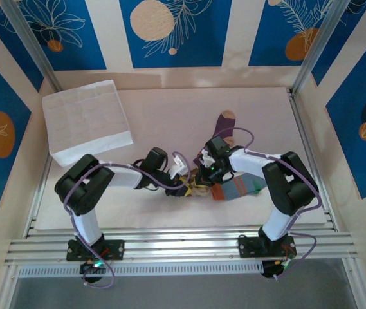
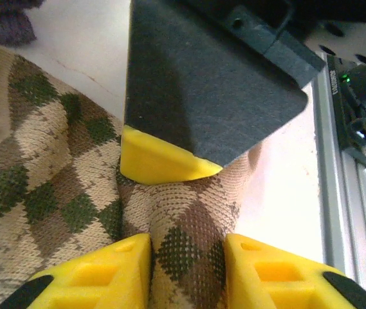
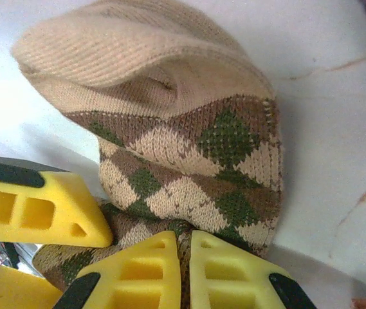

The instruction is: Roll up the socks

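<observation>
I read the diamond sock (image 3: 189, 174) as tan and brown with green diamonds, its cuff (image 3: 125, 51) plain tan; the right fingers (image 3: 224, 273) are yellow. The purple sock (image 1: 224, 122) has a tan toe; the striped sock (image 1: 242, 187) is blue-grey, cuffed orange; the box (image 1: 86, 119) is white, gridded.

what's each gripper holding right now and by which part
The right gripper pinches the diamond sock at its patterned end; the left gripper straddles a fold of it, grip unclear.
</observation>
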Controlling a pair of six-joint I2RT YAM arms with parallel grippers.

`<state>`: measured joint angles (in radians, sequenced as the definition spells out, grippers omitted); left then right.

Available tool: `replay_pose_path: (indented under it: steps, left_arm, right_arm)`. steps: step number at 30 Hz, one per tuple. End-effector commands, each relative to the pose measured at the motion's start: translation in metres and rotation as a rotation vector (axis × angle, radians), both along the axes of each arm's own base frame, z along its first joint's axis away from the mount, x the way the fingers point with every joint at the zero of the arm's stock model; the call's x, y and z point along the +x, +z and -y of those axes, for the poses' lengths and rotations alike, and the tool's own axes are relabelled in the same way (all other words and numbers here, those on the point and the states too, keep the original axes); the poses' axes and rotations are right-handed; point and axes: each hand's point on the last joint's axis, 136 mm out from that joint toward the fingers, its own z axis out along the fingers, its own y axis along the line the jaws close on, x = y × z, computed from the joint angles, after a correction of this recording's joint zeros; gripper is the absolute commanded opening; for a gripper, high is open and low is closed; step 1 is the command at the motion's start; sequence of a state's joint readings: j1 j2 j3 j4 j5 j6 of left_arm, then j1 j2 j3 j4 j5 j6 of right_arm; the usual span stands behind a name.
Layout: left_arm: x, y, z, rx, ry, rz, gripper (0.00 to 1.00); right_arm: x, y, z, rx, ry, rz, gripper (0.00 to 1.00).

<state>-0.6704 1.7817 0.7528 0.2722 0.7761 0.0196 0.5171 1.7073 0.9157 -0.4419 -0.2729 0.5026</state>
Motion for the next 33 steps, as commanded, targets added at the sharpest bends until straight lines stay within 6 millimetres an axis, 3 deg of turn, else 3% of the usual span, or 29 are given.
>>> replay_pose_path:
  steps: [1,5,11,18,26,29,33]
  left_arm:
    - [0.0,0.001,-0.014,0.025,-0.013,0.103,0.34]
    - [-0.001,0.016,-0.018,0.012,-0.032,0.237,0.35]
    - [-0.006,0.035,-0.024,0.063,-0.061,0.607,0.36]
    - [-0.017,0.027,-0.015,0.243,-0.172,0.973,0.43]
    - [-0.019,0.002,0.009,0.326,-0.26,1.028,0.43]
    - [-0.016,-0.009,0.013,0.352,-0.257,1.012,0.32]
    - [-0.01,-0.015,0.01,0.385,-0.198,0.967,0.05]
  right_arm:
    - [-0.019,-0.016,0.015,-0.097,0.024,-0.09,0.0]
    - [-0.017,-0.013,0.013,-0.103,0.038,-0.092,0.0]
    - [-0.015,-0.012,0.008,-0.103,0.056,-0.102,0.0]
    - [-0.015,-0.013,0.002,-0.106,0.074,-0.117,0.0]
    - [-0.017,-0.016,-0.001,-0.111,0.083,-0.133,0.0]
    - [-0.018,-0.015,-0.001,-0.109,0.084,-0.136,0.0]
    - [-0.018,-0.01,-0.002,-0.091,0.085,-0.122,0.05]
